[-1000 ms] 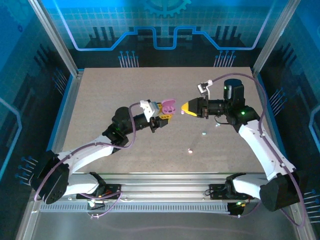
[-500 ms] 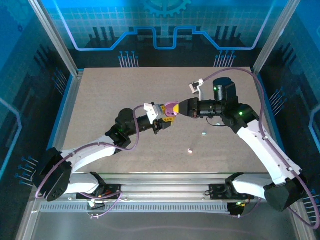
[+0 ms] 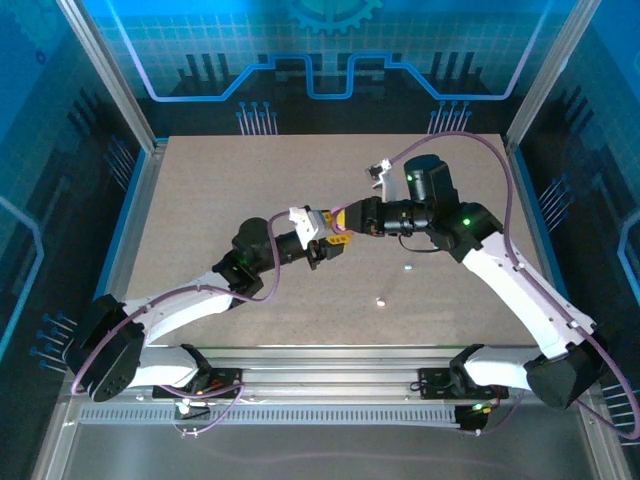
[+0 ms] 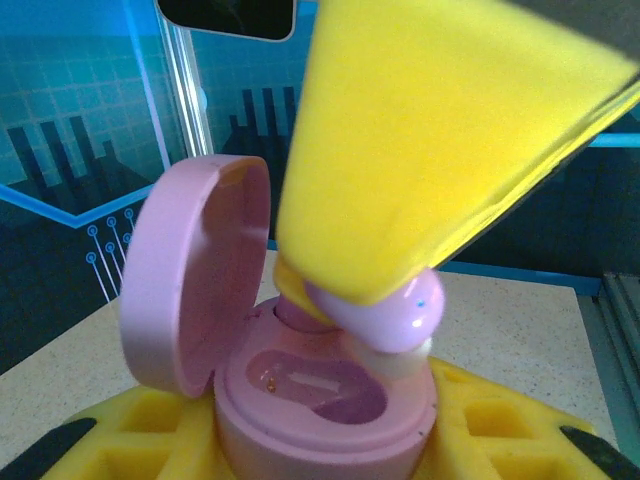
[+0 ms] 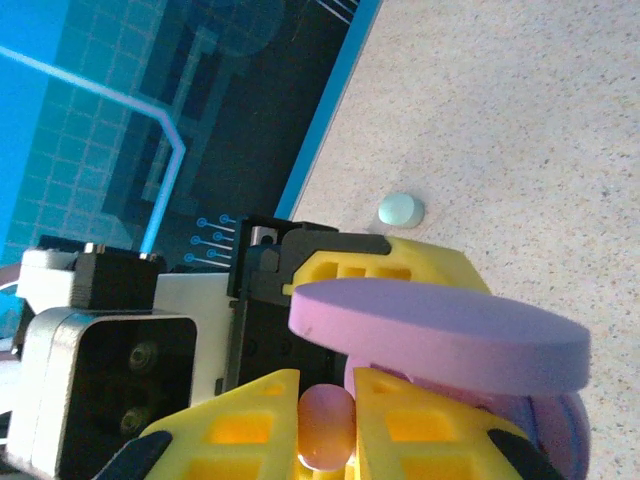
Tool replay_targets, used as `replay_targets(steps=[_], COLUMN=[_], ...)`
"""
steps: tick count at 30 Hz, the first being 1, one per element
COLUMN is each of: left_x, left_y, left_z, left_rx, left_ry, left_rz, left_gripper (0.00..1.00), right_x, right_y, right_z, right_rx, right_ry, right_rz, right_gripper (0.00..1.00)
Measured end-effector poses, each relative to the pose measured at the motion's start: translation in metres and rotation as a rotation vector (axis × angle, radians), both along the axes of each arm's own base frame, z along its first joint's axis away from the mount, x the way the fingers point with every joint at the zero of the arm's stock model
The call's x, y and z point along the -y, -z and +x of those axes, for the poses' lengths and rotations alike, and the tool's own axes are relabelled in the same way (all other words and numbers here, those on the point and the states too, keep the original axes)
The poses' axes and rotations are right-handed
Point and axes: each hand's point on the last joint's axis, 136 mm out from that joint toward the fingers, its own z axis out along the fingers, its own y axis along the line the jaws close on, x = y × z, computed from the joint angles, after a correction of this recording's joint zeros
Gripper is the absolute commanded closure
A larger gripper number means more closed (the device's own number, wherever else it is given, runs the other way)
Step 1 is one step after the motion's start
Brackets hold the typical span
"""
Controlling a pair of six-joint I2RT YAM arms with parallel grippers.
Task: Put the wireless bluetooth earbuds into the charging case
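So we're right in the middle of the insertion step here. The left gripper point(image 3: 333, 238) is clamped on the pink charging case point(image 4: 300, 420) and holds it up off the table point(image 3: 200, 200), about dead centre from above. The lid point(image 4: 190, 270) is swung open at 9 o'clock of the case body. The right gripper point(image 3: 348, 219) comes in from roughly 1 o'clock, fingers pinched together on a pinkish-purple earbud point(image 4: 385, 310). That bud sits right at the case's top face, over the socket at the 2 o'clock side, and its pale stem looks like it's starting down in. I honestly can't tell if it's seated. The nearer socket point(image 4: 310, 385) is open and empty. My guess for the next move: a short, straight push down along the socket, then ease the pinch off without dragging the bud back out, while the left side holds the case rock steady. There's a small pale piece and a second one point(image 3: 380, 300) lying on the table around 4 to 5 o'clock of the grippers, so more work is waiting.
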Motion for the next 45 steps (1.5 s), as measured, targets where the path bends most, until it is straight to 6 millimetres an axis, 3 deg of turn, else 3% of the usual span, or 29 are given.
replay_targets(steps=[19, 45], left_x=[0.000, 0.000], left_y=[0.000, 0.002], left_z=[0.001, 0.002], left_rx=[-0.002, -0.007], left_ry=[-0.006, -0.010], left_rz=[0.001, 0.002], left_gripper=[0.63, 0.63], right_x=[-0.006, 0.000], right_y=[0.007, 0.009], right_z=[0.006, 0.006], right_rx=[0.005, 0.006], right_ry=[0.020, 0.042], right_rz=[-0.062, -0.135], right_gripper=[0.81, 0.70])
